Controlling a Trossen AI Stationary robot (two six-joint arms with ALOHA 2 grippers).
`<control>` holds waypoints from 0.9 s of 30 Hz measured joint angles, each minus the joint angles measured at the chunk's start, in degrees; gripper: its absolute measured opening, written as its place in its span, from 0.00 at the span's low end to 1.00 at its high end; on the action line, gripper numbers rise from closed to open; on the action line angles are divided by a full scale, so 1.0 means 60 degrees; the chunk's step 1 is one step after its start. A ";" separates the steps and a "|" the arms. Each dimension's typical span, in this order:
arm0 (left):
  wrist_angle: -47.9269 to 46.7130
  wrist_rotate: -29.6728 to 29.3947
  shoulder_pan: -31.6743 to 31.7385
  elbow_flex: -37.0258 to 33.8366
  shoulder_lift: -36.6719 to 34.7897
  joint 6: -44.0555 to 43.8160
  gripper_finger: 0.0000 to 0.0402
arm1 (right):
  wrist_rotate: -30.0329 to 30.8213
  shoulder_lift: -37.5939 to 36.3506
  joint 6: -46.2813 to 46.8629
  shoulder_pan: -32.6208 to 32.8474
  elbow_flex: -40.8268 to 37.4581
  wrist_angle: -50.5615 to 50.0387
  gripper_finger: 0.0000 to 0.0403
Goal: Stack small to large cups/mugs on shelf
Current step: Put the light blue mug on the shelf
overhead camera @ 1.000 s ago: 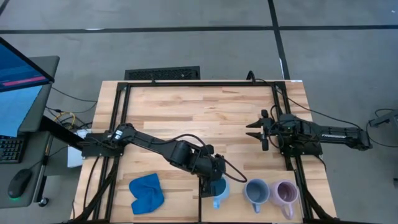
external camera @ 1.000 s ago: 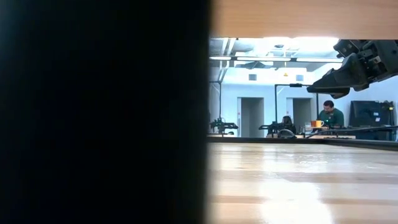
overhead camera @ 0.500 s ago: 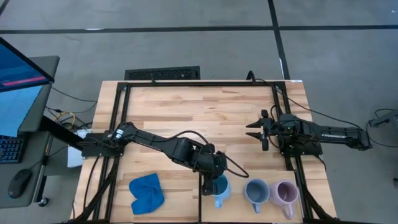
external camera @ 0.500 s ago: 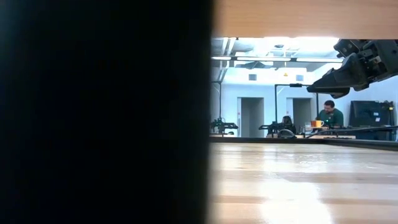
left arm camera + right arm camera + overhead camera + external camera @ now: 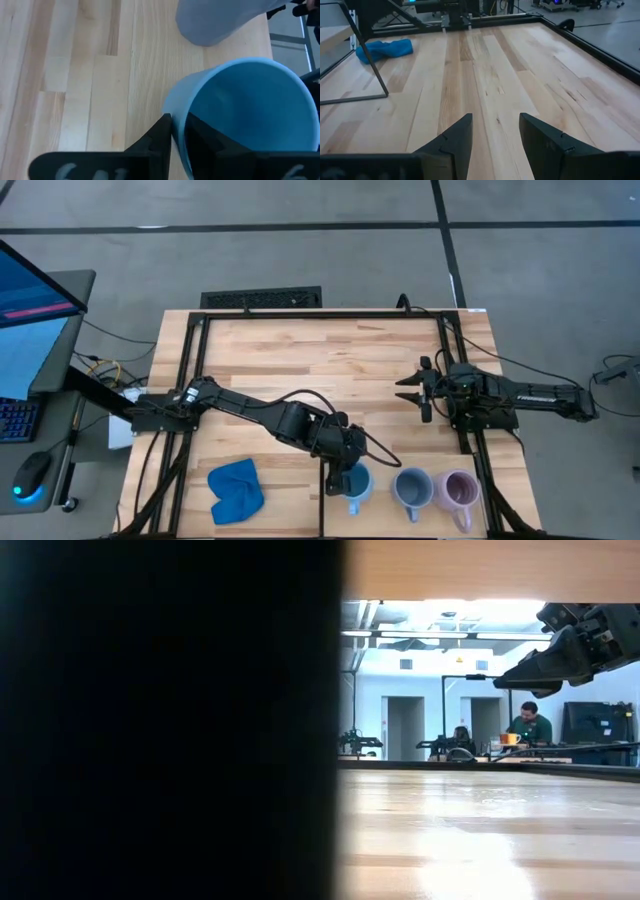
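Three mugs stand in a row at the table's near right, mouths up: a sky-blue mug (image 5: pixel 356 480), a grey-blue mug (image 5: pixel 411 486) and a lilac mug (image 5: pixel 460 489). They are on a wood panel (image 5: pixel 385 515) bounded by thin black rails. My left gripper (image 5: pixel 345 472) is shut on the sky-blue mug (image 5: pixel 245 115); the grey-blue mug (image 5: pixel 220 20) is just beyond it. My right gripper (image 5: pixel 417 391) is open and empty above the table's right middle, and also shows in the low view (image 5: pixel 560 650). My left gripper pinches the sky-blue mug's rim wall (image 5: pixel 176 112) on the side away from the grey-blue mug. One finger (image 5: pixel 159 131) is outside and one (image 5: pixel 197 131) is inside. The fingers come from above, slanting from the table's left. The mug stays upright; whether its base is on the wood cannot be told.
A bright blue cloth (image 5: pixel 236 490) lies near the table's near left edge. A black rail (image 5: pixel 323 498) runs just left of the sky-blue mug. Black frame rails run along the table's sides. Bare wood (image 5: pixel 485 75) lies in the table's middle and far part. A dark shape (image 5: pixel 170 720) blocks the left half of the low view.
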 joint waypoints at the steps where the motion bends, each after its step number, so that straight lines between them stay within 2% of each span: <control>1: 0.0003 0.0000 0.0000 0.0000 0.0000 -0.0001 0.11 | 0.0000 0.0000 0.0000 0.0000 0.0000 0.0000 0.45; 13: -0.0008 0.0007 0.0000 0.0000 -0.0001 -0.0009 0.18 | 0.0000 0.0000 0.0000 0.0000 0.0000 0.0000 0.45; 19: 0.0226 0.0014 0.0025 0.0000 0.0000 -0.0001 0.18 | -0.0001 0.0000 0.0000 0.0000 0.0000 0.0004 0.45; 27: 0.0302 0.0529 0.0127 0.0000 0.0000 0.0002 0.18 | 0.0000 0.0000 0.0000 0.0000 0.0000 0.0000 0.45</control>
